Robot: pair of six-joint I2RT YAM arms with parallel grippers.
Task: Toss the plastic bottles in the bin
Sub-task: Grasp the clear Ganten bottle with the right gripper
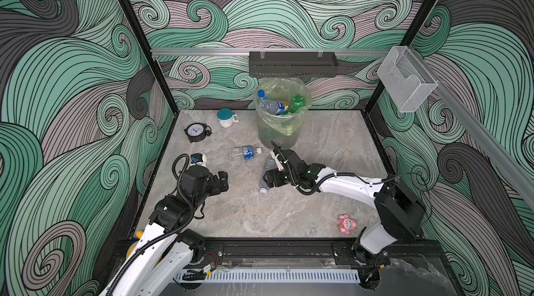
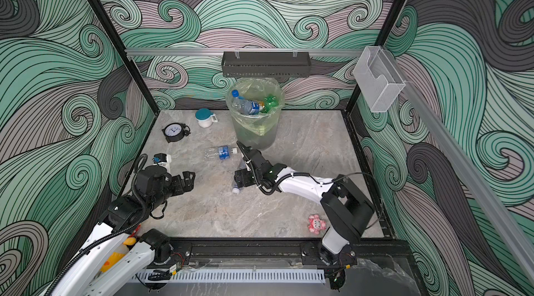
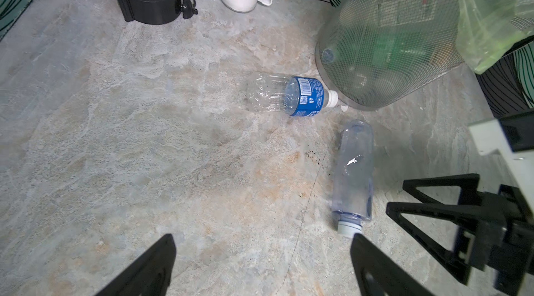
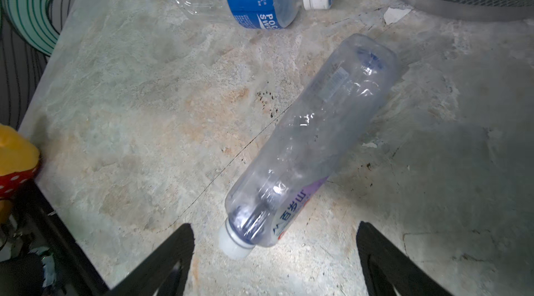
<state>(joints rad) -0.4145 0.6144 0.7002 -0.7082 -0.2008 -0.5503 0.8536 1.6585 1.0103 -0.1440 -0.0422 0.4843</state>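
Right gripper (image 4: 274,225): jaws spread, one finger on each side of the cap end of the clear bottle (image 4: 312,141). Neither finger is seen touching it and nothing is pinched. That bottle has a white cap and lies on its side on the table (image 1: 318,193), near the bin (image 1: 278,135) on the robot's side of it, with its base end towards the bin.

Left gripper (image 3: 263,236): jaws spread wide with nothing between them. It hangs over bare table, well apart from the bin and to the left of it in both top views.

Blue-labelled bottle (image 1: 245,153): clear with a white cap, on its side just beside the bin's foot, cap pointing at the bin. It lies apart from the clear bottle.

Bin: upright, lined with a yellow-green bag (image 1: 278,122). Near the rim inside are a blue-capped bottle (image 1: 270,104) and a green bottle (image 1: 297,100). Further shapes show only dimly through the wall.

Clock (image 1: 196,131) and white jar (image 1: 226,118) with a teal lid: on the table, left of the bin.

Pink toy (image 1: 347,223): well apart from the bin, nearer the robot and to the right.
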